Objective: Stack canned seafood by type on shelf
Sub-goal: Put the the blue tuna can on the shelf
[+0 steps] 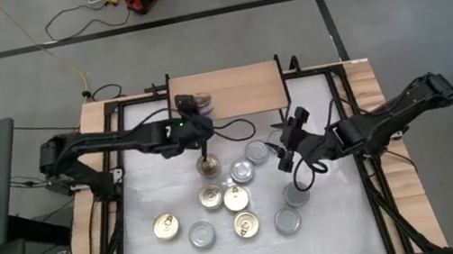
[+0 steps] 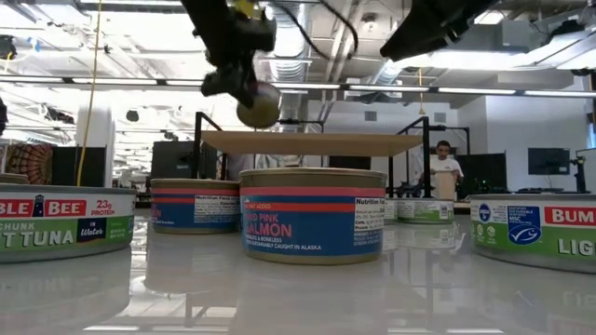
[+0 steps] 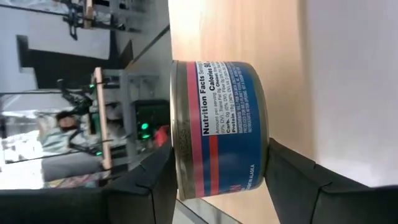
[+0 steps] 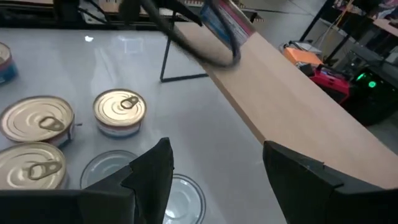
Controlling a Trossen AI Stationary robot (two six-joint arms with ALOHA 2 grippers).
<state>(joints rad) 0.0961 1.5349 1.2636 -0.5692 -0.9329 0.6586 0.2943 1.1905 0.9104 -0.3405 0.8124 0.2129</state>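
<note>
My left gripper is shut on a blue-and-red labelled salmon can, up in the air at the left front corner of the light-wood shelf. From the low view the can hangs above the shelf board. Several gold- and silver-lidded cans stand on their bases on the white table in front of the shelf. My right gripper hovers open and empty over the cans on the right, with the shelf beyond it. My left gripper pinches the can between its two fingers, one finger on the lid and the other on the base rim. The gripper is rolled on its side and comes slanting down from the table's left. The can is lifted clear, lid facing sideways.
The nearest cans in the low view are a pink salmon can and tuna cans either side. Black frame posts stand at the shelf's ends. The table has wooden side edges. A person stands far back in the room.
</note>
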